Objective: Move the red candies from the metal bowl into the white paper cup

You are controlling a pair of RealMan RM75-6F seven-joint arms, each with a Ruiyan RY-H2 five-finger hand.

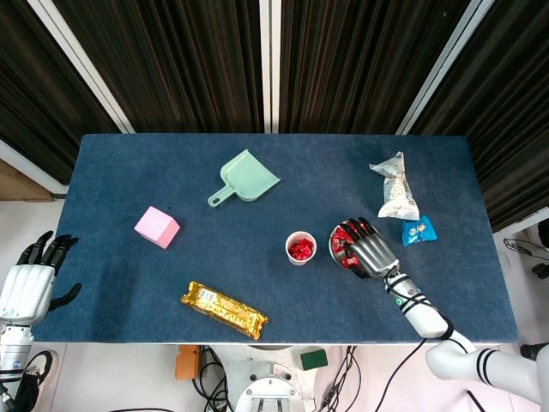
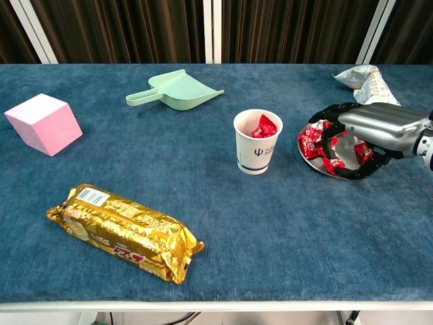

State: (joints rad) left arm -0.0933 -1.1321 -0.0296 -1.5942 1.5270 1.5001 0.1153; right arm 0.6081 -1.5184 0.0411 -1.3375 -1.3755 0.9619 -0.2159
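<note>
The metal bowl [image 1: 335,249] [image 2: 312,160] sits right of centre with several red candies [image 1: 340,239] [image 2: 310,139] in it. Just to its left stands the white paper cup [image 1: 300,248] [image 2: 257,143], with red candies inside. My right hand [image 1: 366,250] [image 2: 371,126] lies low over the bowl, its fingers curled down among the candies and its thumb at the bowl's near rim. The frames do not show whether a candy is pinched. My left hand [image 1: 27,286] hangs off the table's left front corner, fingers apart and holding nothing.
A green dustpan [image 1: 244,178] [image 2: 173,91] lies at the back centre. A pink cube [image 1: 157,227] [image 2: 44,124] is at the left and a gold biscuit pack [image 1: 224,309] [image 2: 125,231] at the front. A white snack bag [image 1: 395,186] [image 2: 362,76] lies behind the bowl and a blue packet [image 1: 419,230] to the right of it.
</note>
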